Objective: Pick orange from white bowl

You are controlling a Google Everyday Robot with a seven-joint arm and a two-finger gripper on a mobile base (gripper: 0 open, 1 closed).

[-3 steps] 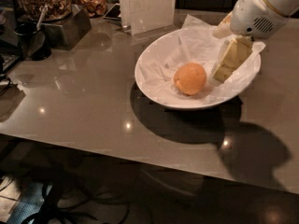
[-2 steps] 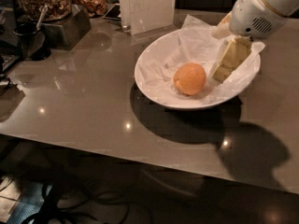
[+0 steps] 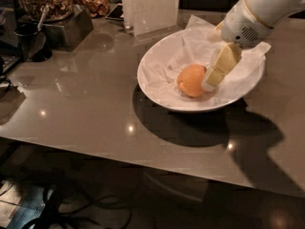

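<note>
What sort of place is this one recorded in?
Probably an office snack bar or break area: a glossy grey counter, snack containers at the back left, and an upright white card. The claw is in the white bowl, beside the orange.

I saw the bowl (image 3: 153,93) sitting on the right half of the table (image 3: 90,118), with the orange (image 3: 190,80) in it on the paper (image 3: 200,39). The gripper (image 3: 210,83) reached down from the far right, just right of the orange. A card stand (image 3: 150,6) stood behind the bowl, and a cup (image 3: 29,41) stood far left.
</note>
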